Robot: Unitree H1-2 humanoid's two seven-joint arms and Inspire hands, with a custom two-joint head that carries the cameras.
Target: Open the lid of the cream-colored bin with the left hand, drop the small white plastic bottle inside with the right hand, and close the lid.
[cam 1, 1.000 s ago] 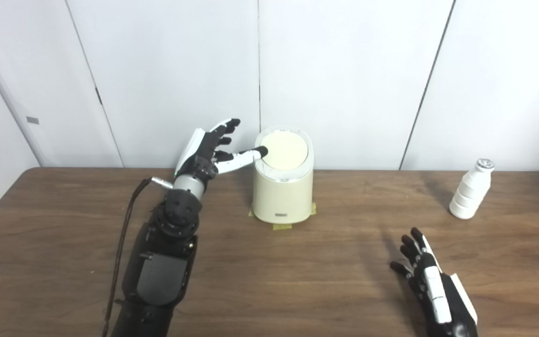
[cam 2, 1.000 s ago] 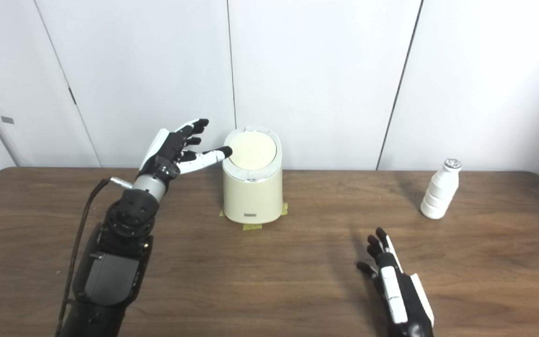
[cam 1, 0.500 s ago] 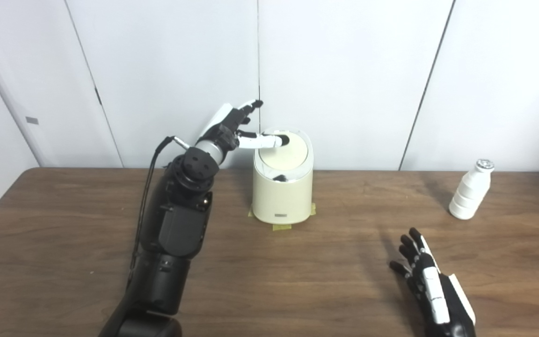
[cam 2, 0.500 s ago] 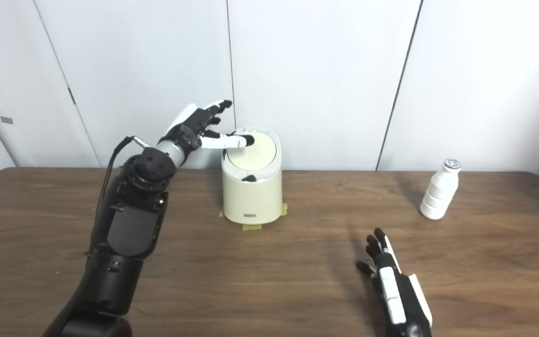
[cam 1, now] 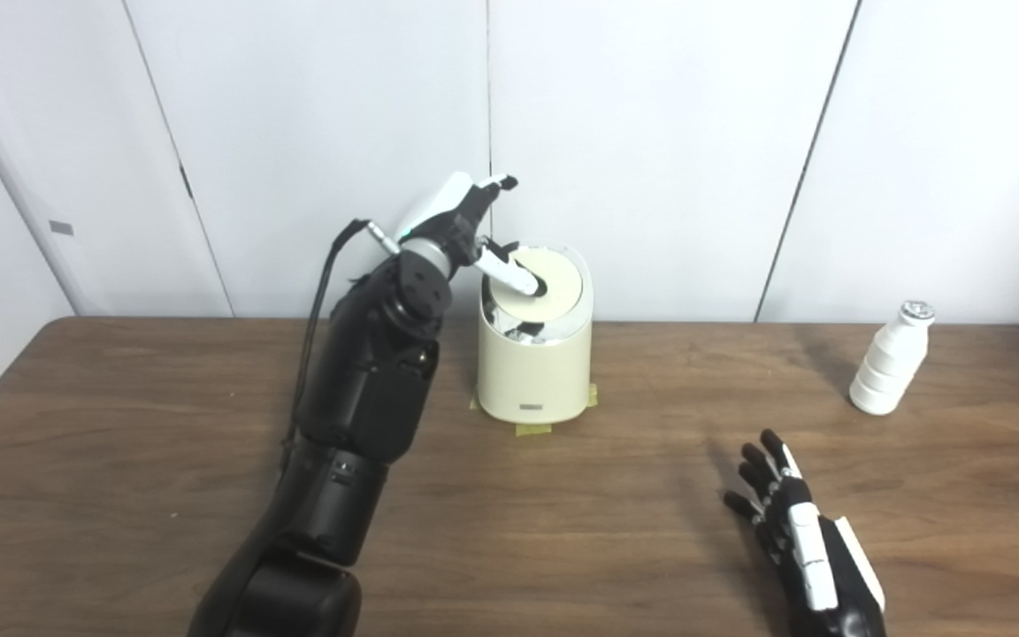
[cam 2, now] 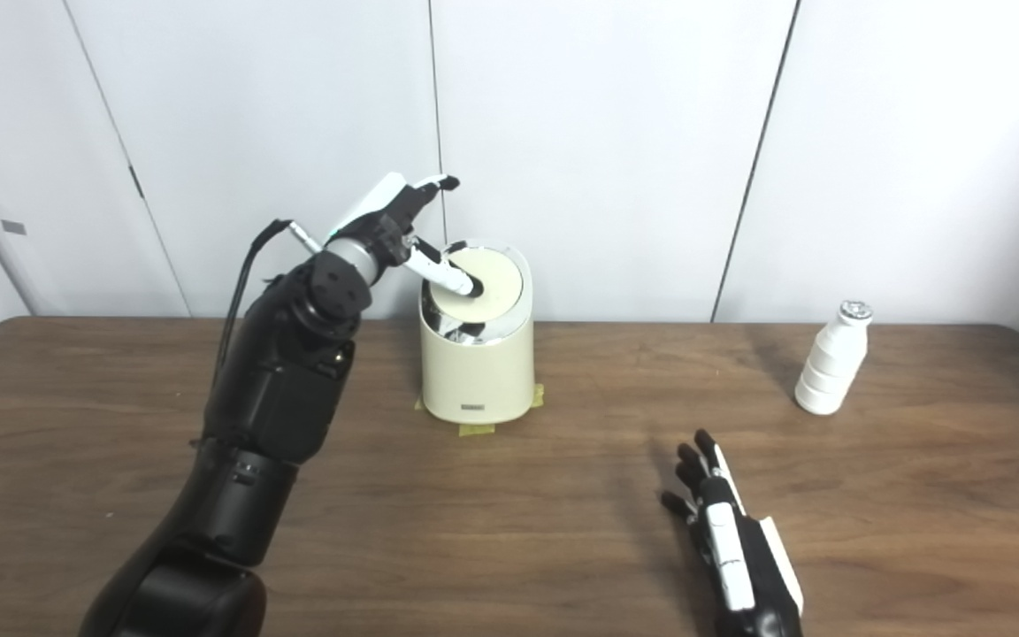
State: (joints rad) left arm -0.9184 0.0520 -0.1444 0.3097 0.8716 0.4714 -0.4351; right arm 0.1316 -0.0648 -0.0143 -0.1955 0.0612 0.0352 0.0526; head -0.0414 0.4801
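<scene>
The cream-colored bin (cam 1: 532, 372) stands at the back middle of the table, held down by yellow tape. Its round lid (cam 1: 558, 279) is shut, with dark reflections on the shiny rim along its front left edge. My left hand (cam 1: 461, 221) hovers above the bin's left side, open, with one outstretched finger pressing down on the lid and the others spread upward. The small white plastic bottle (cam 1: 888, 372) stands upright at the far right. My right hand (cam 1: 797, 531) lies open and empty, low over the table near the front, well short of the bottle.
The brown wooden table (cam 1: 120, 460) ends at a white panelled wall (cam 1: 651, 133) right behind the bin. My left arm (cam 1: 359, 398) rises steeply from the bottom left, just beside the bin. A cable (cam 1: 315, 301) loops off its wrist.
My left arm swung right; its finger went from the lid's left edge onto the lid. The right hand crept slightly left.
</scene>
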